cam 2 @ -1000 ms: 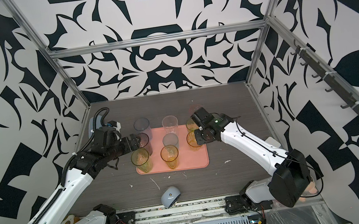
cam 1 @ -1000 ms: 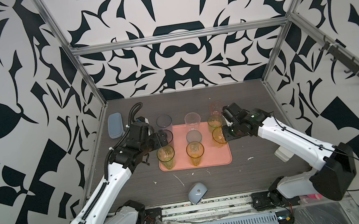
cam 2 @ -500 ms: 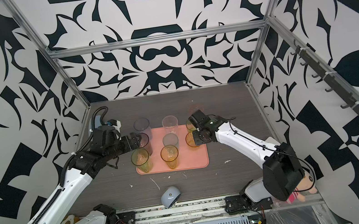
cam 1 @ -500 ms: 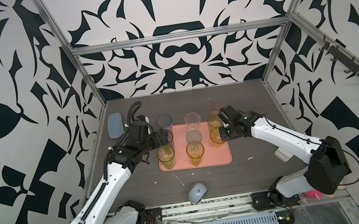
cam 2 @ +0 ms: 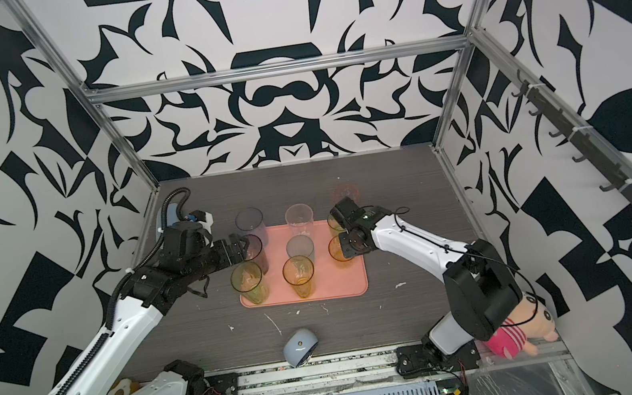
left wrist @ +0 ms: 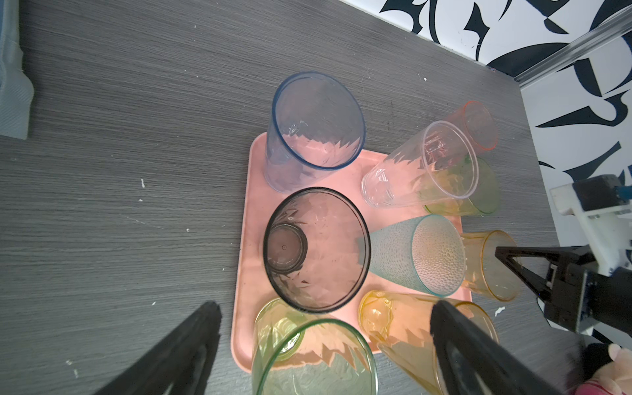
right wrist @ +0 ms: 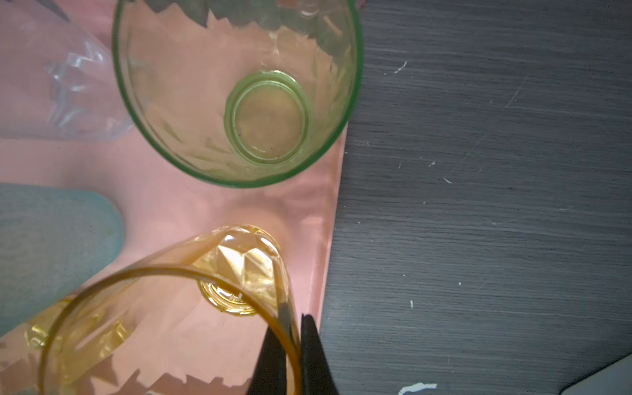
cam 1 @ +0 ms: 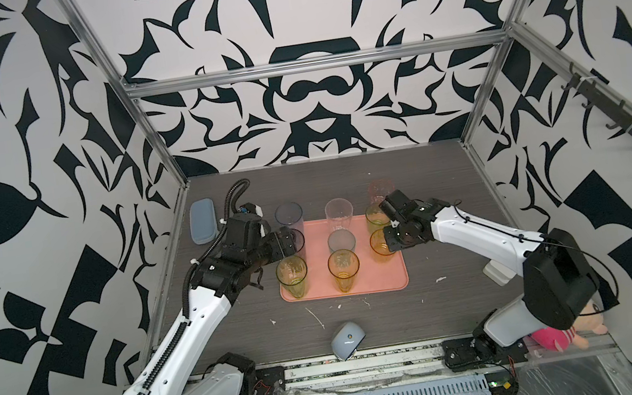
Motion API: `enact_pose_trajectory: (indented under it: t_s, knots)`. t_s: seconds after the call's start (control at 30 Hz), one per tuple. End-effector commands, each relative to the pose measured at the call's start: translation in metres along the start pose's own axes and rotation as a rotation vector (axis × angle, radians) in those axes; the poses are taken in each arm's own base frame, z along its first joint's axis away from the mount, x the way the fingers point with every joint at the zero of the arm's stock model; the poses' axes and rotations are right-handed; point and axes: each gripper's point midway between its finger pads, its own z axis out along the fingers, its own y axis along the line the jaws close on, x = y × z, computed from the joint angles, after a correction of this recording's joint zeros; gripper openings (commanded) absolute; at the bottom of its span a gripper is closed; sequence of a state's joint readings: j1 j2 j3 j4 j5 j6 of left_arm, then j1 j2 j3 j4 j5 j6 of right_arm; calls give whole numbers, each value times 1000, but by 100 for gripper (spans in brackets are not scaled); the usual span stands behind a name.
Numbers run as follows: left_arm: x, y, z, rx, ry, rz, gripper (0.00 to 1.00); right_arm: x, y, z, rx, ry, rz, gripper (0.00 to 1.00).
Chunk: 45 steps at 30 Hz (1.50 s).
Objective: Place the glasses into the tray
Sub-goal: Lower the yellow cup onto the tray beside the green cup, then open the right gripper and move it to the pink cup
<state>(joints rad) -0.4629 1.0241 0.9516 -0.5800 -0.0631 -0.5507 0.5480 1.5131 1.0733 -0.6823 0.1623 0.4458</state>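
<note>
1. Beneath the right gripper [cam 1: 388, 238], in a top view, the amber glass [cam 1: 379, 247] is pinched by its rim over the tray [cam 1: 376, 278].
2. In the left wrist view, the left gripper [left wrist: 326, 307] is spread wide above the grey glass [left wrist: 314, 249].
3. In the right wrist view, the base is to be seated flat before the fingers [right wrist: 270, 359] are parted.

Bright, even, diffuse light fills both top views, with faint shadows and crisp detail. Around the left gripper [left wrist: 326, 307] the glasses [left wrist: 318, 249] splay with wide-angle distortion and its fingers [left wrist: 191, 349] blur. At the right gripper [right wrist: 292, 330] the amber glass [right wrist: 246, 260] smears, while the tabletop [right wrist: 478, 205] beyond is sharp.
</note>
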Motion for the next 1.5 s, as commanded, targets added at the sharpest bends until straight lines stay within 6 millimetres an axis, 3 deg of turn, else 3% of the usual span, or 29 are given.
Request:
enact_pose_trajectory:
  t_s: [0.0, 0.27, 0.8, 1.23, 1.47]
  knots:
    - [-7, -5, -7, 16, -24, 5, 100, -9, -3, 0, 11, -33, 15, 0]
    - [-5, -3, -6, 11, -19, 4, 100, -9, -10, 4, 24, -23, 39, 0]
    - [1, 2, -5, 1, -19, -1, 100, -8, -5, 9, 0, 1, 63, 1]
    - [2, 2, -5, 3, -16, -3, 99, -16, -2, 3, -14, -26, 70, 18]
    - [2, 2, -7, 4, -16, -5, 100, -28, -1, -12, -28, -73, 60, 28]
